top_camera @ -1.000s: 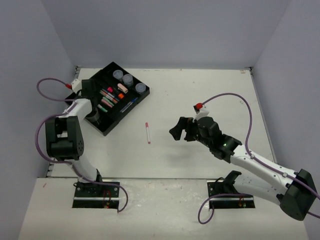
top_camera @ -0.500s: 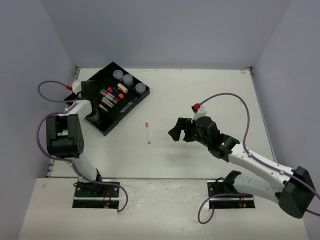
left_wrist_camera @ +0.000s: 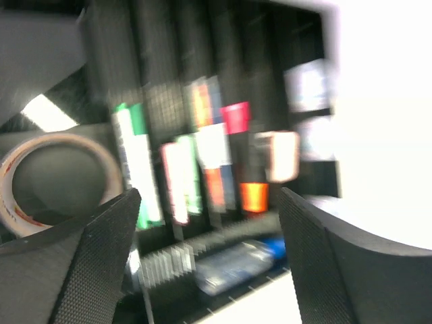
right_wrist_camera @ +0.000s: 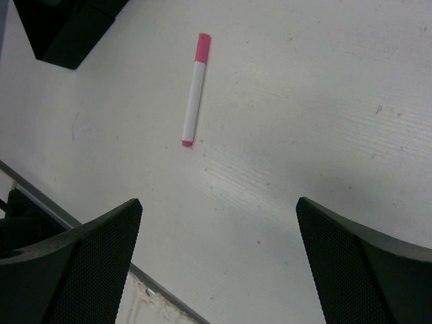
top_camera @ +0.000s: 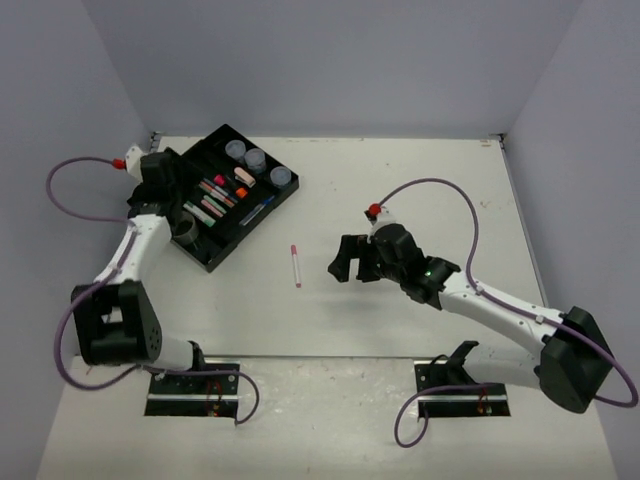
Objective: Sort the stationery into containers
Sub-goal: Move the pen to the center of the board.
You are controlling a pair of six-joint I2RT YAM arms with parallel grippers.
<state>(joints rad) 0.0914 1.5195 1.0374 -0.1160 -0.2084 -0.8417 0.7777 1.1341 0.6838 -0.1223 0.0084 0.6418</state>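
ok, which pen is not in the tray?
The pink-and-white pen, lying alone on the table between the tray and the right end effector. Every other pen sits in a tray compartment.

Pink pen (top_camera: 296,265) loose on the counter (top_camera: 400,190), black tray (top_camera: 222,255) stocked
The pen lies just ahead of the right end effector (top_camera: 343,260), clear of its spread fingers; the left end effector (top_camera: 170,180) hangs at the tray's edge.

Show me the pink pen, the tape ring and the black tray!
pink pen (right_wrist_camera: 194,91): right wrist view, middle of white barrel
tape ring (left_wrist_camera: 67,140): left wrist view, upper rim
black tray (top_camera: 232,248): top view, near wall
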